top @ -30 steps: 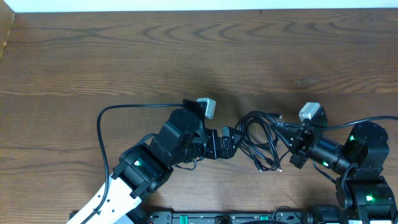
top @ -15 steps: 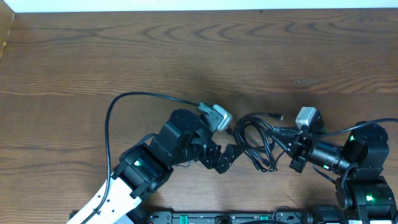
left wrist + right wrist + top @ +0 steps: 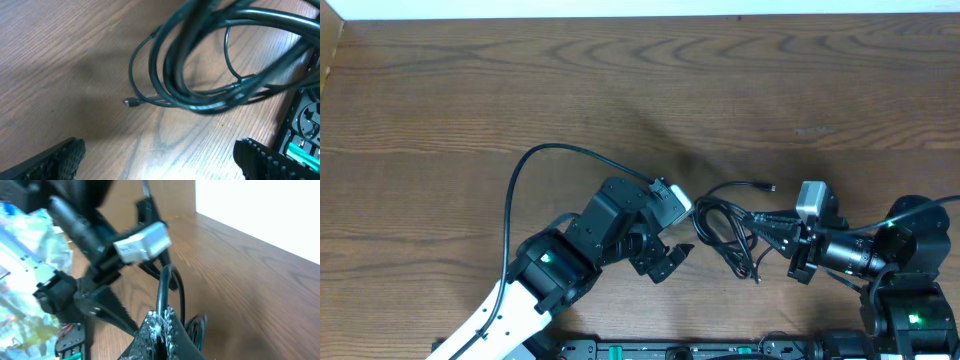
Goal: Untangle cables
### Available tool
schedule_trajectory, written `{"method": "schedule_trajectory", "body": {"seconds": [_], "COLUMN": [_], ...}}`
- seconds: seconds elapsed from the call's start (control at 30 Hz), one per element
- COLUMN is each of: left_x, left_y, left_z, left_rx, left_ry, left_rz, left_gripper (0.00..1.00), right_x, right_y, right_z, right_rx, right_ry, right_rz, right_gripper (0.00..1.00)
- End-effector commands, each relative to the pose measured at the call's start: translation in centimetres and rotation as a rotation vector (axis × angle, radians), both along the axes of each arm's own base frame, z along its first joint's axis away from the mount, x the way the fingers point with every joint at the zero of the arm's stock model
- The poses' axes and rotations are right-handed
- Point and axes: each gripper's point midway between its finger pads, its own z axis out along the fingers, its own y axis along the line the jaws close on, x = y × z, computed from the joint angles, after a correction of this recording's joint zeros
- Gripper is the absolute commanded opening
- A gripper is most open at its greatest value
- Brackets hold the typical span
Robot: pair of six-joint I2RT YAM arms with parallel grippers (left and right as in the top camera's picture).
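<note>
Overhead: cables (image 3: 728, 228) near table (image 3: 620, 90) front edge

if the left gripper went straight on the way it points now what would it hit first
Most likely the bundle of cables, lying right ahead of the open left gripper in its wrist view. Depth is unclear: if it is pitched downward, it might touch the table just short of the loops.

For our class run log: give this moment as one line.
left pincer: open, near cables | right pincer: shut on cables | cables: one tangled bundle
</note>
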Motion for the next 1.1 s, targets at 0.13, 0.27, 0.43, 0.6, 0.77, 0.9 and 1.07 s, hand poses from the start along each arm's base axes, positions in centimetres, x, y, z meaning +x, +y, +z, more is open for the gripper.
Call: {"method": "schedule_trajectory", "body": {"seconds": [0.13,0.27,0.43,0.6,0.77,0.9,1.07], "left_x": [-1.6,-1.7,-1.6,-2.4,-2.9,-2.7,-2.7], "left_y": [-3.0,-3.0,-3.1,-4.7,-6.4,-6.8,-6.2], "left_z": [1.7,0.7,0.0,1.8,4.8,6.7,9.5], "left_rx": [-0.139,-0.118,-0.103,-0.205,-0.338,-0.398,-0.457], "left_ry": [0.059,0.093,0.111,0.107,0.059,0.015,-0.077], "left_rz": [-0.14,-0.141,-0.14,-0.228,-0.326,-0.326,-0.331], "left_gripper": [0.98,0.98,0.98,0.98,0.98,0.98,0.99], "right_x": [-1.4,-1.9,-1.8,-1.8,-1.6,-0.4,-0.5], "right_y": [0.6,0.7,0.7,0.8,0.8,0.5,0.5], "right_z": [1.2,1.7,2.4,3.0,3.6,4.6,6.7], "right_rx": [0.031,0.047,0.061,0.07,0.081,0.112,0.154], "right_ry": [-0.037,-0.049,-0.055,-0.077,-0.091,-0.054,-0.09], "right_rz": [0.091,0.125,0.122,0.132,0.126,0.052,0.056], "right_gripper": [0.01,0.01,0.01,0.01,0.01,0.01,0.01]}}
